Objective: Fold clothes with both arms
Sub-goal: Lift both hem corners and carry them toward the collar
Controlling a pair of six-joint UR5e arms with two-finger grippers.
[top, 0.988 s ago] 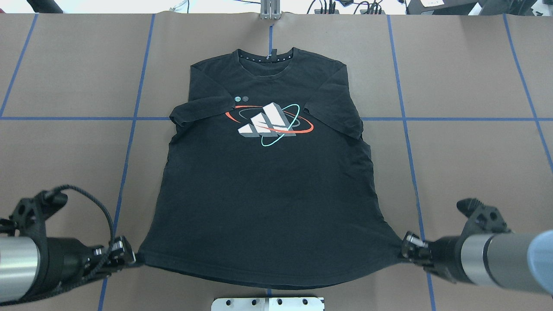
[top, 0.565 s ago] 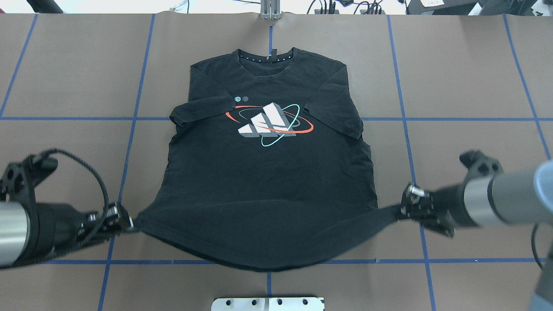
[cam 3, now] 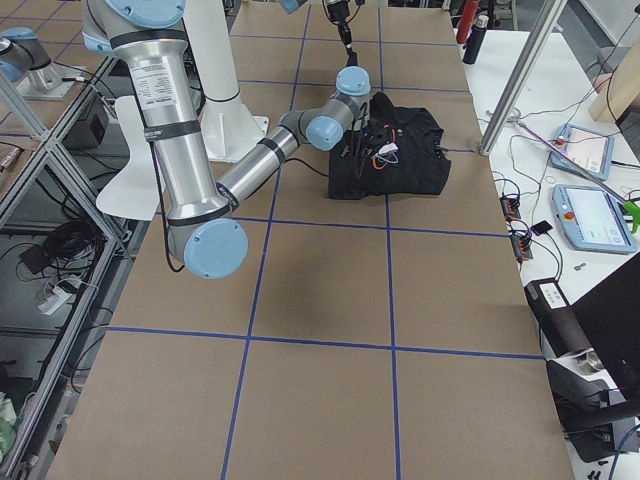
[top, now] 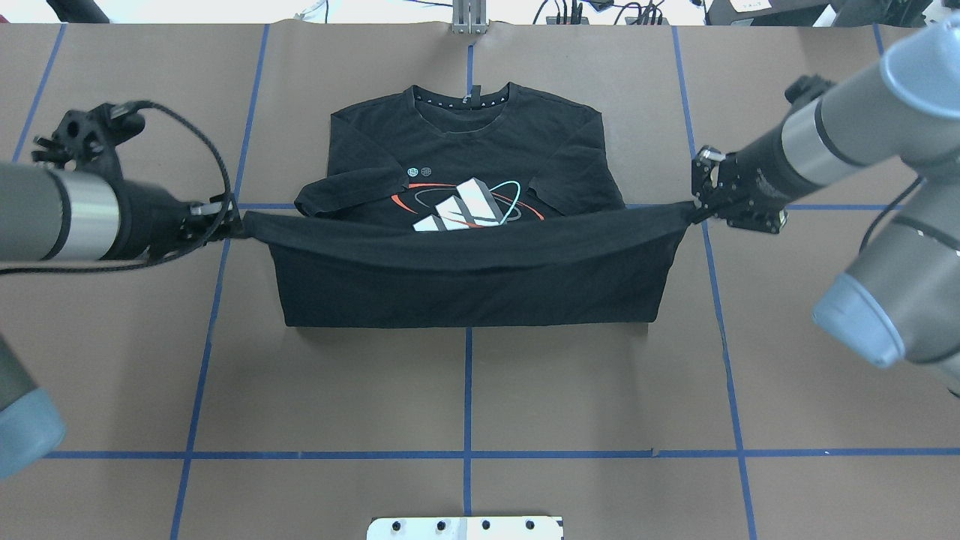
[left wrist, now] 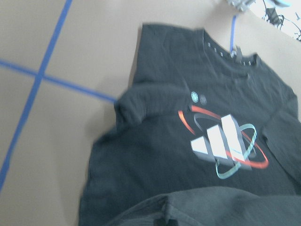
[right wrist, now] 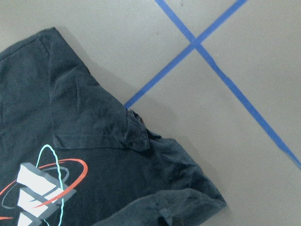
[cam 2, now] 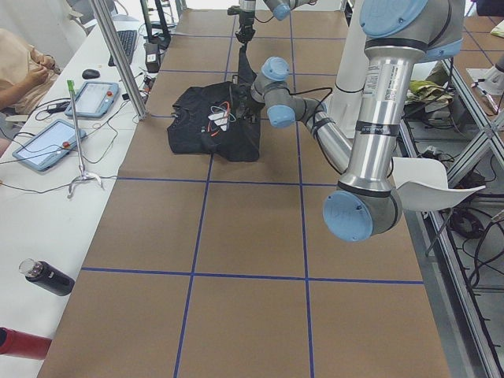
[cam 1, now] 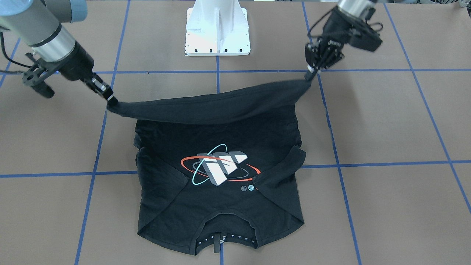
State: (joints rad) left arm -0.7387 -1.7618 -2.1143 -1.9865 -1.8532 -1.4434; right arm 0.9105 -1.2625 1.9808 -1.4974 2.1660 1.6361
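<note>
**Overhead exterior: hem raised level with the print**

The black shirt (top: 465, 139) lies face up on the table (top: 600, 390), with its collar (top: 461, 101) on the far side of the print (top: 469, 206) from the robot. The print shows grey-white blocks ringed by red and teal ovals. One sleeve (top: 341, 191) is folded inward, its end just beside the print.

The hem (top: 465, 247) is off the table, pulled taut into a sagging band. In this view the band covers the print's near edge. The left gripper (top: 229, 225) pinches one hem corner, out to the left of the print, with its fingers closed narrow on the cloth. The right gripper (top: 694, 210) pinches the other corner the same way, out to the right of the print.

In the front-facing view the band hangs between the print and the robot, apart from the print.

Compared with 0.6 s ago, both grippers and the hem have moved from well on the robot's side of the print to level with it. The lower body of the shirt is now doubled over.
</note>
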